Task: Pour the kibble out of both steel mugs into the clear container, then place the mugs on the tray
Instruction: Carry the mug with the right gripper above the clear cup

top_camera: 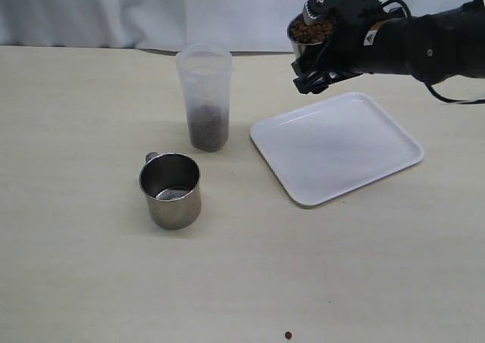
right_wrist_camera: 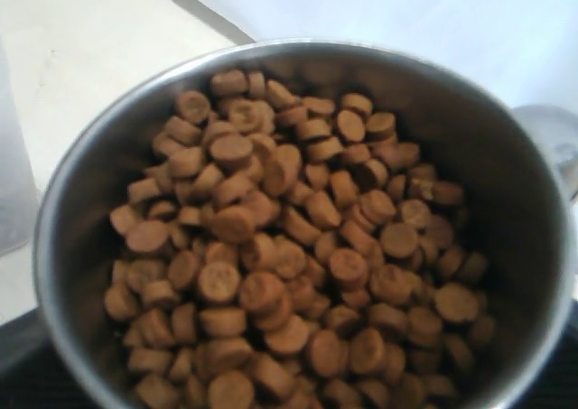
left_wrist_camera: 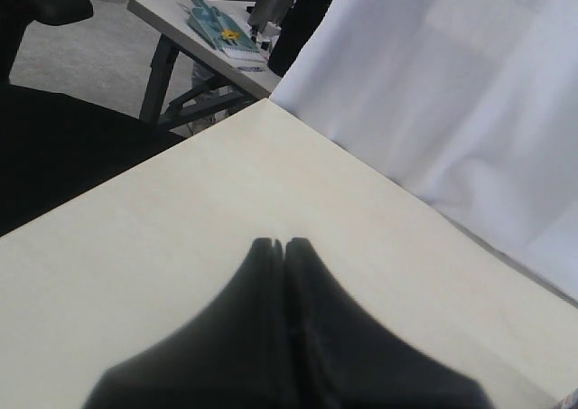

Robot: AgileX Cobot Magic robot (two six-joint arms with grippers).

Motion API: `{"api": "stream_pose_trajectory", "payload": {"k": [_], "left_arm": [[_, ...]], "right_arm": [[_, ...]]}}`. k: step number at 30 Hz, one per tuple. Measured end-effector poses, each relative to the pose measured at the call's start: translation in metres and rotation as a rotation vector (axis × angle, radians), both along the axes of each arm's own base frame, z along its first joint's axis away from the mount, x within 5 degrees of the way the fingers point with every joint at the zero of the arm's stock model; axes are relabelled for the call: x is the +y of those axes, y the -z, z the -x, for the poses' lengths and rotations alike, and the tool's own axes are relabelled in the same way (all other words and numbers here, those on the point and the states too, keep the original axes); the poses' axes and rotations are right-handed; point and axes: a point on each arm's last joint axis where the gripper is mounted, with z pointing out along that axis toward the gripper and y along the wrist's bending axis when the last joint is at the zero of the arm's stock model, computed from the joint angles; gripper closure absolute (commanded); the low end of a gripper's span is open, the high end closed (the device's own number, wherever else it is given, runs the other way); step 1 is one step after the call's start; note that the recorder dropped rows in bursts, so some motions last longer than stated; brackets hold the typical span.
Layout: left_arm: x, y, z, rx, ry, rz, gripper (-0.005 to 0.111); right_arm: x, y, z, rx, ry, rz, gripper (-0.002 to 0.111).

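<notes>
Right gripper [top_camera: 318,51] of mine is clamped around a mug [top_camera: 305,49], jaws set wide against its steel wall, holding it up in the air clear of the surface [top_camera: 91,267]. The mug is tipped, so its mouth faces the exterior view, and it is heaped with kibble [top_camera: 311,29]. My right wrist view looks straight down into it: brown pellets [right_wrist_camera: 289,246] piled inside the shiny rim [right_wrist_camera: 307,52].

In the exterior view the held mug hangs to the right of the container [top_camera: 204,78], near its rim level and apart from it, above the far side of the tray [top_camera: 337,148]. The container stands upright on the surface with a dark layer of kibble in its bottom. The other mug [top_camera: 170,190] stands upright in front of the container, bare steel showing inside. One stray pellet [top_camera: 288,335] lies near the front edge.

My left gripper [left_wrist_camera: 284,246] has its fingers pressed together, holding nothing, over bare surface near a corner.
</notes>
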Motion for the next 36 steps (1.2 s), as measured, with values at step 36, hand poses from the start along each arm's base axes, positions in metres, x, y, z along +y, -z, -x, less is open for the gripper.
{"api": "stream_pose_trajectory", "payload": {"k": [36], "left_arm": [[0.001, 0.000, 0.000, 0.009, -0.004, -0.039, 0.107]], "right_arm": [[0.065, -0.042, 0.010, 0.037, -0.157, 0.047, 0.103]]}}
